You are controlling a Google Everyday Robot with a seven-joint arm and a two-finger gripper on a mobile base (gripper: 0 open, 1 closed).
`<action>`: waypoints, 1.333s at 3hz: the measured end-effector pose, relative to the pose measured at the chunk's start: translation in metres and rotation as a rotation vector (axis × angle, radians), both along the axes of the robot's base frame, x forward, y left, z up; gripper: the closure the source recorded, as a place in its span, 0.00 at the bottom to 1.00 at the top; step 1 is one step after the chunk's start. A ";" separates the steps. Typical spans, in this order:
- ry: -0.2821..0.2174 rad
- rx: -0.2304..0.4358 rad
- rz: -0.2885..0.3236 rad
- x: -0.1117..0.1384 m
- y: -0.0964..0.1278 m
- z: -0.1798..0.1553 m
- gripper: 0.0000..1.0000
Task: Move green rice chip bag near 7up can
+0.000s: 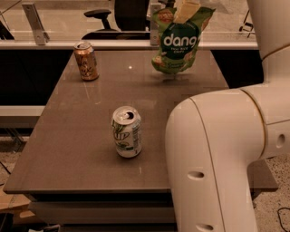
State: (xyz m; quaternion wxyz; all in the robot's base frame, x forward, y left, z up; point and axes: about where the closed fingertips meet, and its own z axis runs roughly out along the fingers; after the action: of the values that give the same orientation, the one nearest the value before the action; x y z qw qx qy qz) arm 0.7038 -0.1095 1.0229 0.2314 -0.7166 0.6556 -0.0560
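**Above the table (pixel 68 154) at far right: green rice chip bag (pixel 179 43) aloft**

A white arm (pixel 213 158) fills the right foreground. The bag hangs tilted, well apart from the upright 7up can (pixel 127 132) mid-table. An orange-brown can (pixel 86 61) stands far left. The gripper (pixel 186 8) pinches the bag's top between its fingers.

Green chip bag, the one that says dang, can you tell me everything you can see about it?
The green rice chip bag is a crinkly, shiny-looking pouch with white "dang" letters in a dark green circle and chip pictures around it. The gripper, at the picture's top, pinches its upper edge, so it hangs slightly tilted over the far side of the table, its bottom seemingly off the surface. Nothing else touches it.
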 end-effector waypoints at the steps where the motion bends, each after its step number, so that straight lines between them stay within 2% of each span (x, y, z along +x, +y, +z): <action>1: -0.018 -0.016 -0.028 -0.007 -0.008 0.014 1.00; 4: -0.079 -0.031 -0.103 -0.041 -0.033 0.067 1.00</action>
State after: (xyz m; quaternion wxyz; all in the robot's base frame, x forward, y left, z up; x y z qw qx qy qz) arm 0.6625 -0.1428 1.0896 0.2425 -0.6825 0.6812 -0.1064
